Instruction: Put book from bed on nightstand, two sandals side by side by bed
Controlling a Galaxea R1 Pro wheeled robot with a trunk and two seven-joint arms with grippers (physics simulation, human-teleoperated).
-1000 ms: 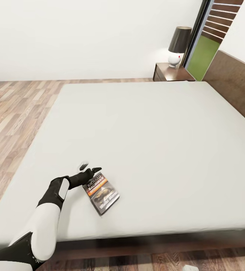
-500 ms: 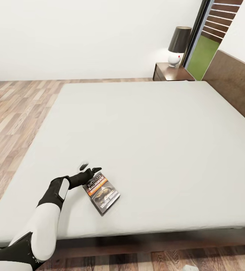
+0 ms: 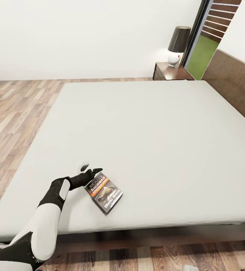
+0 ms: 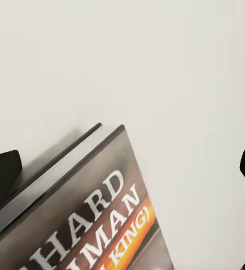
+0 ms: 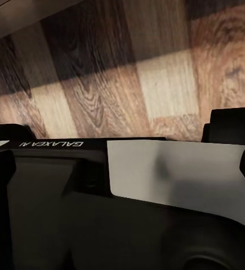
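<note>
The bed (image 3: 156,143) carries the book (image 3: 103,192) flat near its front long side. The left pincer (image 3: 89,169) rests open at the book's upper corner, fingers (image 4: 1,180) spread either side of it. A nightstand (image 3: 171,72) holding a lamp (image 3: 178,45) stands beyond. Whether the right pincer (image 5: 122,163) is open or closed, I cannot tell.

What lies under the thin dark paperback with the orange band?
The thin dark paperback lies flat on the pale grey mattress; whatever sits directly beneath its cover is hidden.
</note>
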